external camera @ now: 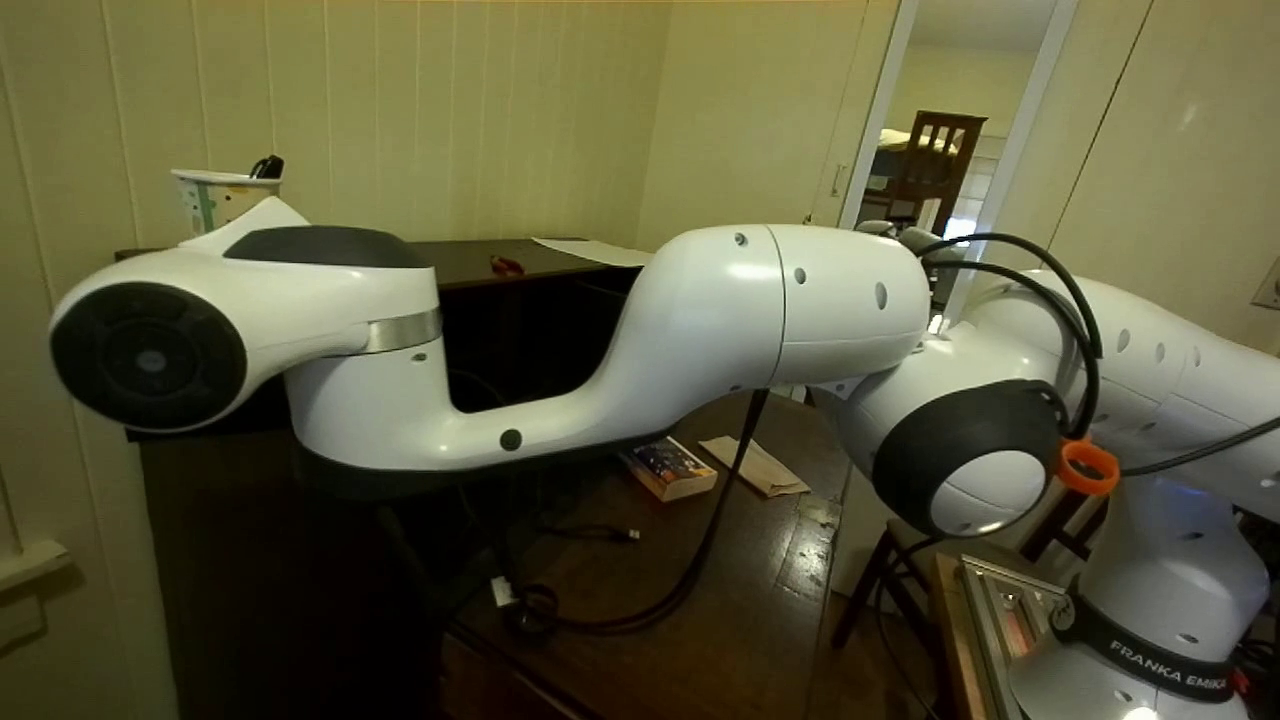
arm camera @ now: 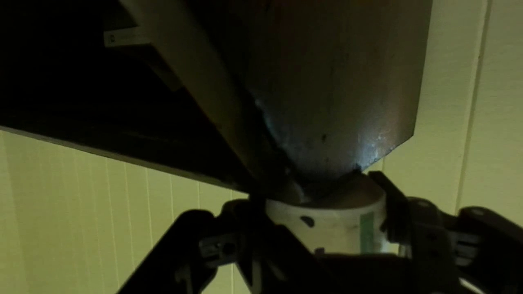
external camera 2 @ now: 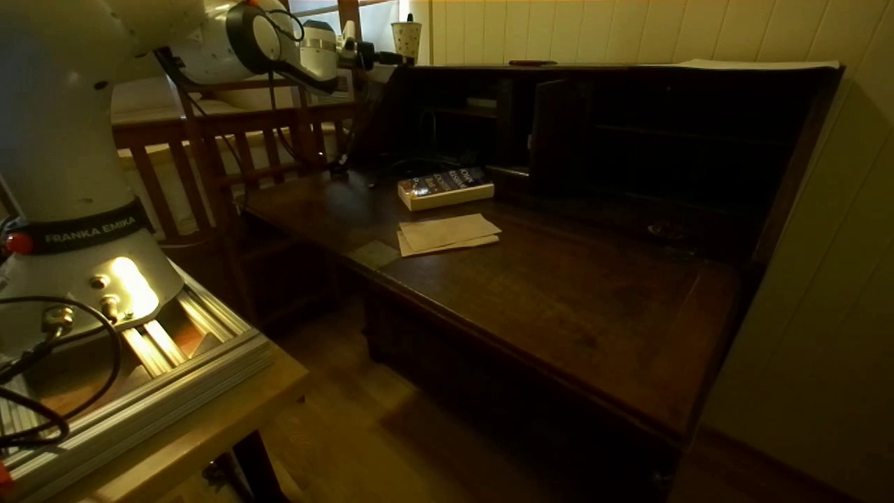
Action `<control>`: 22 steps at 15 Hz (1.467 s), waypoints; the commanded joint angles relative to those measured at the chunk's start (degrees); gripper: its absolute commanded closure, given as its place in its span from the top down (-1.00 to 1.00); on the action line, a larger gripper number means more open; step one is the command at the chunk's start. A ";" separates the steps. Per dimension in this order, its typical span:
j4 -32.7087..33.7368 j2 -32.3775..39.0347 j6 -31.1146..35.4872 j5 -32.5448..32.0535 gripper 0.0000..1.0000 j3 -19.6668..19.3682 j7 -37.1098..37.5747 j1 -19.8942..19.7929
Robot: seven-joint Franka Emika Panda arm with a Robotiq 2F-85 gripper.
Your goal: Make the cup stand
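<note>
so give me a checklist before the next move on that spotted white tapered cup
1. Spotted white tapered paper-like cup roughly upright, rim up in both exterior views: ok
2. Black fingers on opposite sides of the cup, wrist view: ok
3. Firm grip: cannot tell
4. Base fully on the dark brown wooden desk top: cannot tell
5. Cup empty: not ok, a black object sticks out of its rim

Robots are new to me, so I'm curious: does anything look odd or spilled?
Nothing looks spilled, and the cup is upright. One oddity: a cable lies loose on the desk, its plug seemingly connected to nothing.
</note>
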 commanded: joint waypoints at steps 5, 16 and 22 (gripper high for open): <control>0.64 1.45 -3.01 6.50 -0.22 0.38 -1.26 -0.37; 0.65 1.73 -12.07 6.01 -0.22 -1.42 -0.11 0.75; 0.67 1.31 -10.64 7.04 -0.22 -0.70 -0.85 0.07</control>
